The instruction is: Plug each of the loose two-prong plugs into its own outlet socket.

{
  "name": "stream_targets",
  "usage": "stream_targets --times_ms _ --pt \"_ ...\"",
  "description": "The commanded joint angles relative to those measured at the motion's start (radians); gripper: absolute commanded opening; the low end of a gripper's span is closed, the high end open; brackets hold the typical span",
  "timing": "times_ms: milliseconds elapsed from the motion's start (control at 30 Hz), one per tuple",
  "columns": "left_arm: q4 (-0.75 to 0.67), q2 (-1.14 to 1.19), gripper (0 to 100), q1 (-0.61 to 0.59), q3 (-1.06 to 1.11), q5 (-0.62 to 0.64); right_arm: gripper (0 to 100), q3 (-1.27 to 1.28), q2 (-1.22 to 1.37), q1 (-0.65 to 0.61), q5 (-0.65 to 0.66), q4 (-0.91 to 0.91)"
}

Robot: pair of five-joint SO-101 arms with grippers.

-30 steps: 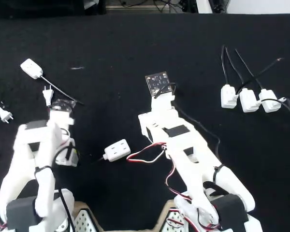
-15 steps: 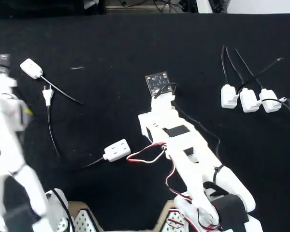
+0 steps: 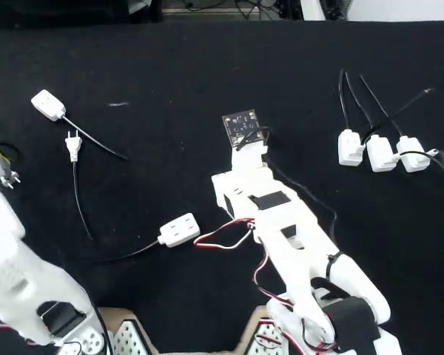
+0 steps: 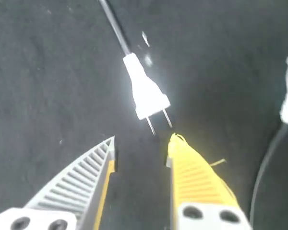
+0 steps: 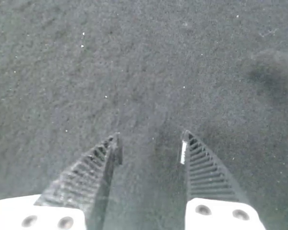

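Observation:
A loose white two-prong plug [image 4: 145, 93] lies on the black cloth just ahead of my left gripper [image 4: 141, 143]. The gripper is open, and the plug's prongs point into the gap between the fingers without touching them. In the high view this plug [image 3: 6, 176] peeks out at the table's left edge beside my left arm [image 3: 15, 266]. A second loose plug [image 3: 73, 144] lies further right; its cable ends short of a white outlet block [image 3: 180, 229]. Another outlet block [image 3: 48, 105] sits at the back left. My right gripper [image 5: 150, 141] hangs open over bare cloth mid-table.
At the back right stand three white outlet blocks [image 3: 379, 153] with plugs and dark cables in them. My right arm [image 3: 281, 222] stretches from the front edge to the table's middle, with red and white wires [image 3: 222, 240] looping beside it. Black cloth [image 3: 170, 66] covers the table.
My left arm has swung from beside the second plug out to the table's left edge, ending over the plug there. The right arm has not moved.

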Motion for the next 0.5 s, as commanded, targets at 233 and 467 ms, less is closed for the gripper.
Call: stream_targets --times_ms 233,467 --pt "-0.008 0.35 19 0.036 -0.397 0.233 19.4 -0.008 -0.039 -0.012 -0.005 0.0" --pt "-0.008 0.493 19 0.054 -0.495 0.284 19.4 -0.008 -0.039 -0.012 -0.005 0.0"
